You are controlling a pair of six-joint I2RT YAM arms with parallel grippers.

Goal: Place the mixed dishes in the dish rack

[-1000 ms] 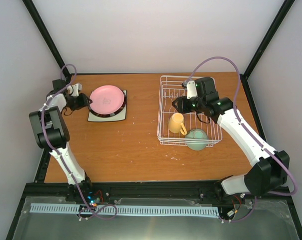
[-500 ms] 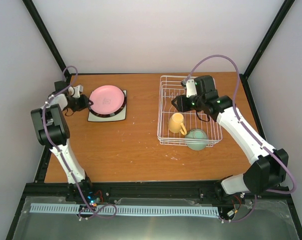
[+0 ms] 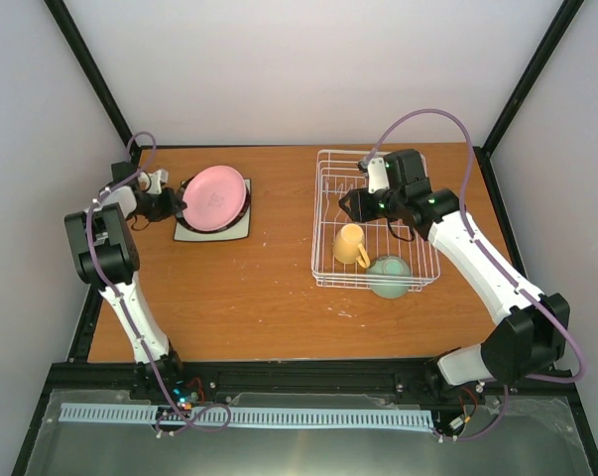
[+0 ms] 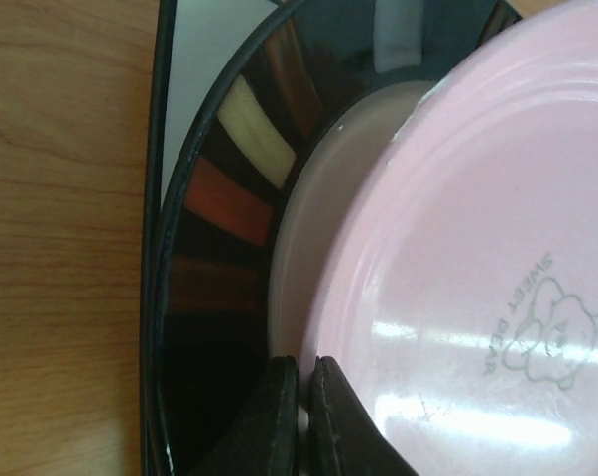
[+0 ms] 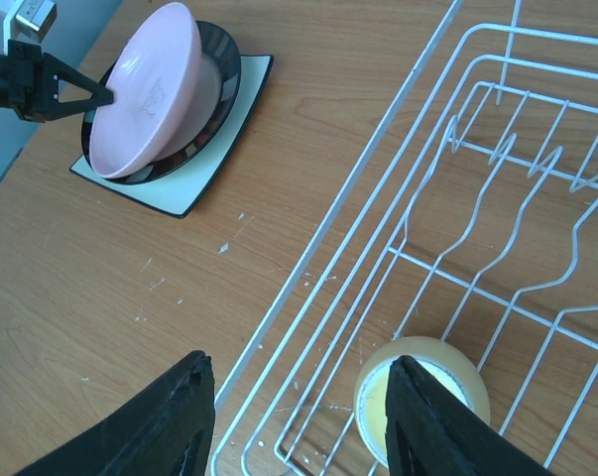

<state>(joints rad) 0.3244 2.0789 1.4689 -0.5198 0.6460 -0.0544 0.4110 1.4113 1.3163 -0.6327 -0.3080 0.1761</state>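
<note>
Pink plate (image 3: 215, 196)'s well left of the dish rack (image 3: 315, 218), left pincer (image 4: 305, 382) clamped on its rim; right pincer (image 5: 299, 357)'s spread.

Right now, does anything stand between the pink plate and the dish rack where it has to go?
Nothing visible lies on the table between the pink plate, pinched by the left gripper, and the dish rack. The open right gripper hovers over the rack's middle and may crowd the divider prongs.
</note>
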